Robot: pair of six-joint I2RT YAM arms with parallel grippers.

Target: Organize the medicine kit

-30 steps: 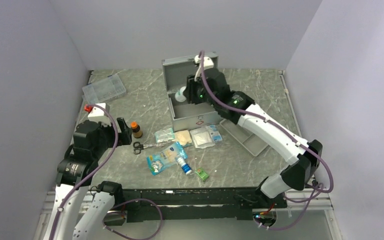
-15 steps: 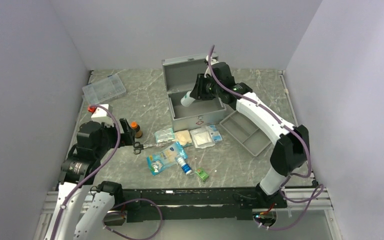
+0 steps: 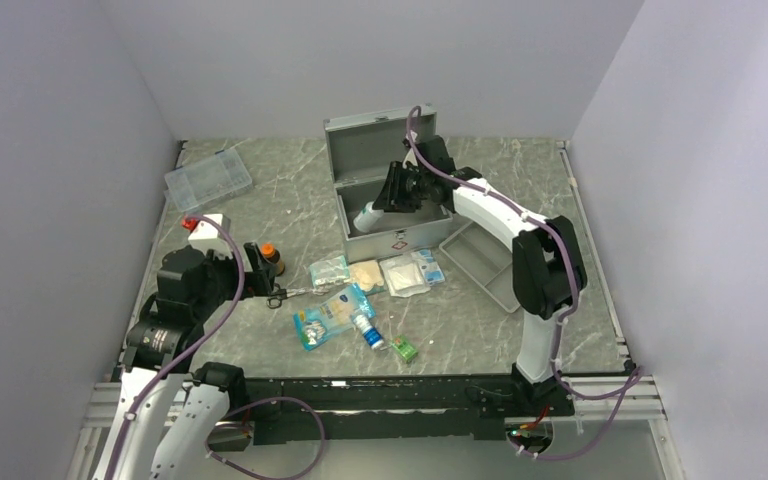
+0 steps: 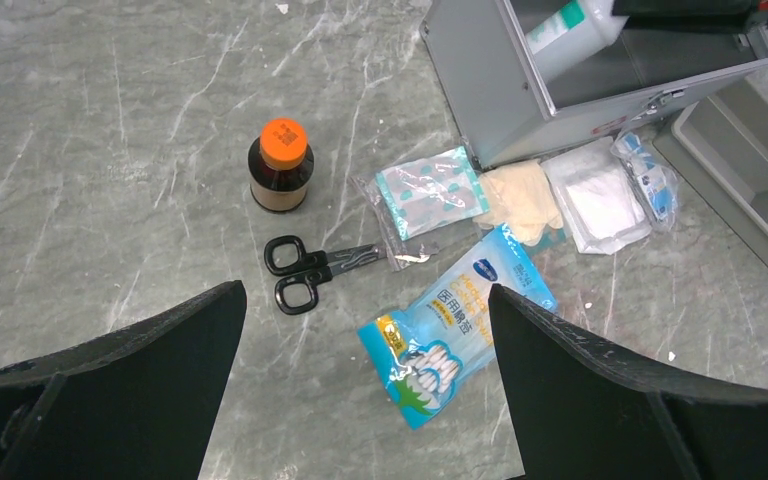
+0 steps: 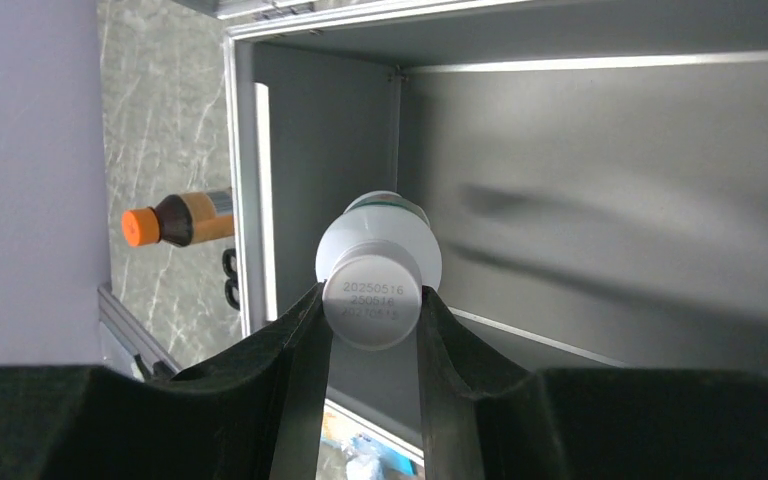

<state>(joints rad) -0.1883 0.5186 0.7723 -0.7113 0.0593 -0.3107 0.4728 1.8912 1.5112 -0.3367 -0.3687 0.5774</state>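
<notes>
bottle (image 3: pixel 370 216) in medicine kit (image 3: pixel 392 241) | scissors (image 3: pixel 276 295) before vial (image 3: pixel 272 258) | tray (image 3: pixel 490 264) right of medicine kit

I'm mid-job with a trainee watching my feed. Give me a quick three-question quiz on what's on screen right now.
1. True or false: the medicine kit has its lid shut.
2. What does the right claw grip? A) a white bottle B) a thermometer C) a syringe
3. Fill in: the left claw hangs near the scissors with its jaws ____.
Key: 1 false; 2 A; 3 open.
</notes>
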